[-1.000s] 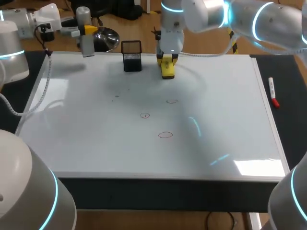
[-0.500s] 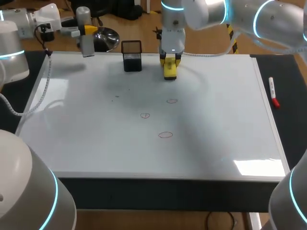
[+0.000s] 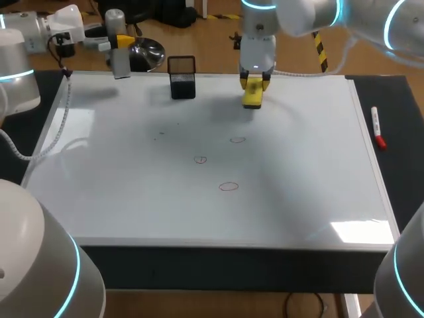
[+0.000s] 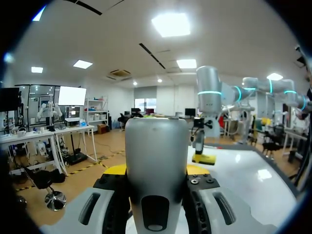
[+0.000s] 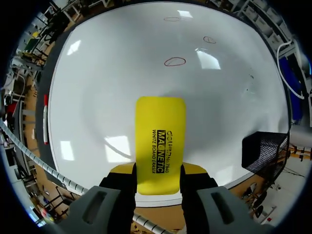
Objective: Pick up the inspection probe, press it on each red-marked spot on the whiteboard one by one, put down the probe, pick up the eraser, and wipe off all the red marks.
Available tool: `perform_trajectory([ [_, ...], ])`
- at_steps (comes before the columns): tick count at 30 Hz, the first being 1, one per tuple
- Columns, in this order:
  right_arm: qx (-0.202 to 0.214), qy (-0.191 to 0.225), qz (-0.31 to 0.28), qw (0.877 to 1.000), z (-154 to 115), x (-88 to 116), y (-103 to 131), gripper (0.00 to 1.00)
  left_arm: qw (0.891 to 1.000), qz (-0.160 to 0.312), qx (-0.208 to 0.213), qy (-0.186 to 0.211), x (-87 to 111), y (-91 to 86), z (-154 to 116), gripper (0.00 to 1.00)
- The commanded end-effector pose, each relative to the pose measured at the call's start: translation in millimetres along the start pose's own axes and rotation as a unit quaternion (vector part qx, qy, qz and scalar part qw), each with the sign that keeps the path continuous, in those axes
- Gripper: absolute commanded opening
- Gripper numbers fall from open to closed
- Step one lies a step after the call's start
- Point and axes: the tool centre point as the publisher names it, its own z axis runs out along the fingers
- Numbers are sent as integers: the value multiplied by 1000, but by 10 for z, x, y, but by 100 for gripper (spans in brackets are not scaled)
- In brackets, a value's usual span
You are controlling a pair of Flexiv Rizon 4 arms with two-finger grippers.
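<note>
The yellow eraser (image 3: 252, 99) is in the upper middle of the head view, over the far part of the whiteboard (image 3: 132, 192) and just inside its far edge. The right end effector (image 3: 254, 84) has it clamped: in the right wrist view both yellow-tipped fingers (image 5: 123, 169) press against the long sides of the eraser (image 5: 161, 131), which juts out ahead of them with its printed face to the camera. The frames do not show whether it touches the board.

Three small red marks lie near the middle of the head view, well apart from the eraser: one (image 3: 237, 140) nearest it, one (image 3: 201, 159) lower and to the left, and one (image 3: 228, 187) lowest.

The inspection probe (image 3: 120, 63), a grey cylinder, stands upright in the upper left of the head view, at the board's far left corner. The left end effector (image 3: 120, 42) grips it from two sides. In the left wrist view the probe (image 4: 156, 141) fills the gap between the fingers.

A black mesh holder (image 3: 182, 78) stands on the board's far edge, between the probe and the eraser. At the right of the head view a marker with a red cap (image 3: 376, 126) lies on the dark counter (image 3: 401, 165), just beside the board's right edge.
</note>
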Motion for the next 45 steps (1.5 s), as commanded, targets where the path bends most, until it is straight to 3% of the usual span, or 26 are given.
perform_trajectory([
  [1,44,-4,6,999,-270,237,241,0,1000,1,0,-3,22,-17,-1,0],
  [17,37,-6,105,994,-339,918,413,0,1000,1,0,-3,22,-17,-1,0],
  [29,32,-13,179,983,-278,1390,345,0,1000,1,0,-3,22,-17,-1,0],
  [45,8,-17,235,972,-168,1905,324,0,1000,1,0,-3,22,-17,-1,0],
])
